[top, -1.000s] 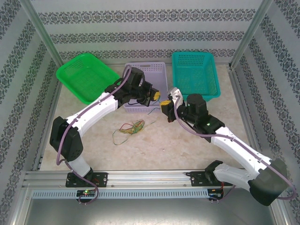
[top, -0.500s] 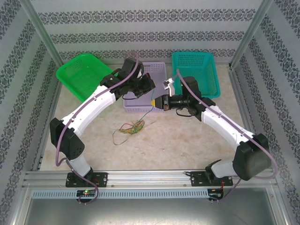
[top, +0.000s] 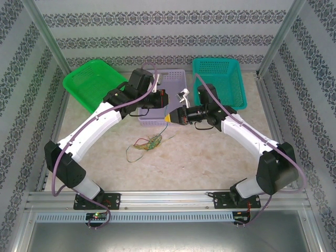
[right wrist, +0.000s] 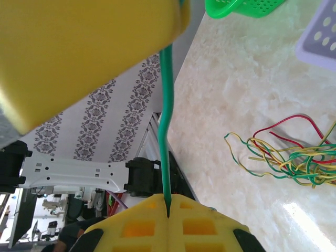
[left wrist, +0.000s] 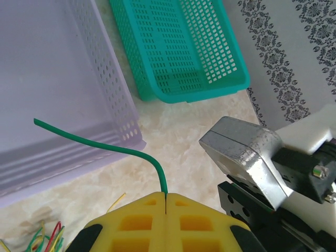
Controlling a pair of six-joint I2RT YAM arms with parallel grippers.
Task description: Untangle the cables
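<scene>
A single green cable (left wrist: 107, 147) is pinched between my left gripper's (left wrist: 166, 197) shut yellow fingers, its free end curving left over the purple basket (left wrist: 79, 105). The same green cable (right wrist: 167, 131) runs down into my right gripper (right wrist: 168, 202), which is also shut on it. From above, the left gripper (top: 166, 106) and right gripper (top: 170, 117) are a short gap apart over the front part of the purple basket (top: 170, 84). The other cables, green, yellow and red, lie tangled on the table (top: 148, 143), also seen as a tangle (right wrist: 294, 157) from the right wrist.
A green basket (top: 94, 84) stands at the back left and a teal basket (top: 218, 81) at the back right, either side of the purple one. Patterned walls and metal posts close in the table. The front rail carries both arm bases.
The right arm swung left and stretched out, bringing its gripper close to the left one. The left arm rose and pulled back. The green cable has come up away from the tangle.
</scene>
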